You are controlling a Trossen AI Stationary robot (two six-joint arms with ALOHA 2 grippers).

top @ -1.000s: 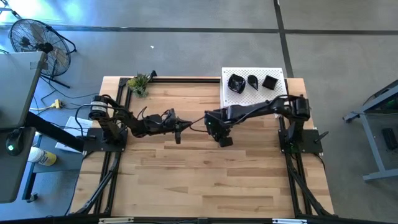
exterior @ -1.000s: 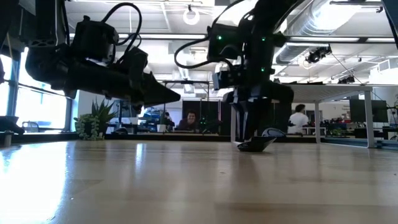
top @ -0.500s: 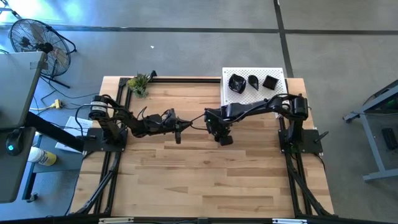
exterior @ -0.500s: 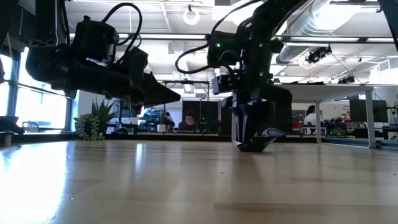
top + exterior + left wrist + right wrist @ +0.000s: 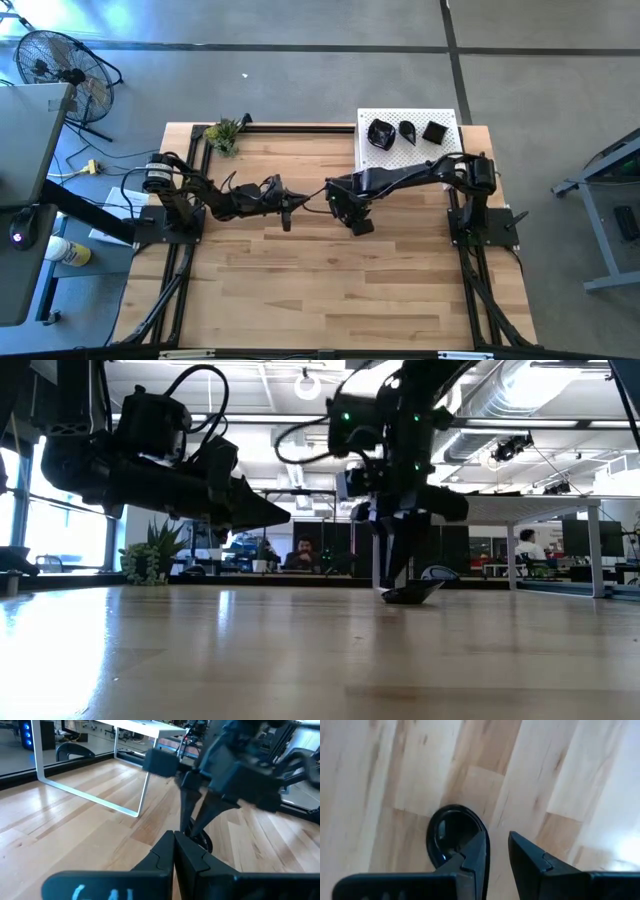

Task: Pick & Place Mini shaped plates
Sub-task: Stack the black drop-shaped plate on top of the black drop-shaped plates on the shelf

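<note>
Teardrop plate (image 5: 451,834) on the table (image 5: 400,770), one right gripper (image 5: 496,854) finger (image 5: 474,851) over its inside, its rim in the gap.

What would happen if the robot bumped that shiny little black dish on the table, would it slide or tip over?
The black dish looks glossy, so it would probably slide easily on the smooth wooden table. In the low view it sits tilted, one edge raised, so it might rock or tip. It seems stiff, not floppy, and could chip if dropped.

Glossy black dish (image 5: 451,836); pale wood table (image 5: 300,270).
</note>
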